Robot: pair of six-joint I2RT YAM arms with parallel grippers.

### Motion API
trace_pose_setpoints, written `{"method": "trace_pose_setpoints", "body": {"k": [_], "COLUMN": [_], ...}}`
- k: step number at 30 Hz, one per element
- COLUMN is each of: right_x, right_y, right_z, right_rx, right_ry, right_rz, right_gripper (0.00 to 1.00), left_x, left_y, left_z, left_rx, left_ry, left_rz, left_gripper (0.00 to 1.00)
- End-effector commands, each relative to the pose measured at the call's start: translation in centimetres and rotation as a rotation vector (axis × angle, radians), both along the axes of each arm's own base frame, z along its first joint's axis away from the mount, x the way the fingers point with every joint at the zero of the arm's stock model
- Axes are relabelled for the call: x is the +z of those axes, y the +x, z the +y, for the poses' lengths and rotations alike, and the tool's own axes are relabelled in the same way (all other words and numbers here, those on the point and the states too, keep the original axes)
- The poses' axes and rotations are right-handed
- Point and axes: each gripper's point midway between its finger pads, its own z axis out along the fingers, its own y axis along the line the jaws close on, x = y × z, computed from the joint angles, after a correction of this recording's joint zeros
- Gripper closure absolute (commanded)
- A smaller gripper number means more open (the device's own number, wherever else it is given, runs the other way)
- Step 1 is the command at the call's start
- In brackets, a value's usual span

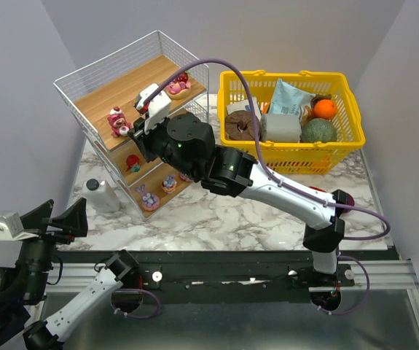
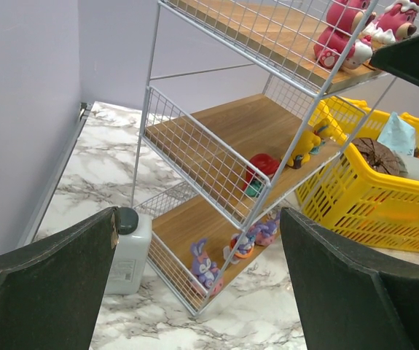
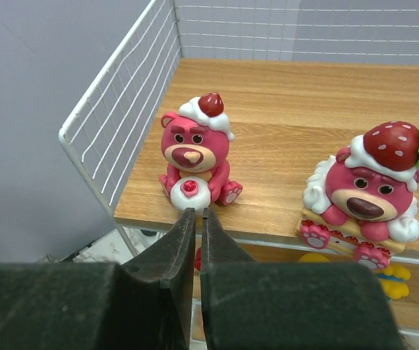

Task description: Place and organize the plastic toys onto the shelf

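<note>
Shelf (image 3: 282,95) top board | small pink bear (image 3: 194,157) upright near front edge, second bear (image 3: 366,193) beside it | right tool (image 3: 194,215) pinched closed, empty, just before small pink bear | left tool (image 2: 198,219) spread wide, idle | I judged a straight, slow retreat best, to avoid tipping it.

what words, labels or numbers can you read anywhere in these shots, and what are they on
No text is legible in any view.
White bottle beside the shelf: label has small print, too blurred to read.
Pale blue packet in the yellow basket: printing too small to read.
The plastic toys show no writing.
</note>
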Motion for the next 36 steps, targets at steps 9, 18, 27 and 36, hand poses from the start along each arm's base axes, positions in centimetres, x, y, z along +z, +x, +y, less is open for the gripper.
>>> {"method": "trace_pose_setpoints", "body": {"k": [9, 18, 27, 36], "right_x": [0.7, 0.6, 1.0, 0.6], "right_y": [1.2, 3.7, 4.9, 4.0], "right_z": [-3.9, -8.5, -9.4, -7.0], "right_rx": [-0.13, -0.27, -0.292, -0.176], "right_ry": [0.015, 0.048, 0.063, 0.057], "right_rz": [0.011, 0.05, 0.042, 0.048], "right_gripper": [0.87, 0.9, 0.91, 0.91], "left_x": [-0.1, -0.1, -0.1, 0.0], "left_y": [-0.5, -0.5, -0.3, -0.3], "left_z": [0.8, 0.7, 0.5, 0.6], "left_rx": [0.014, 0.008, 0.005, 0.007], "left_ry": [-0.027, -0.031, -0.031, -0.03], "left_rz": [-0.001, 0.001, 0.003, -0.001], "left_gripper": [0.01, 0.01, 0.01, 0.01]}}
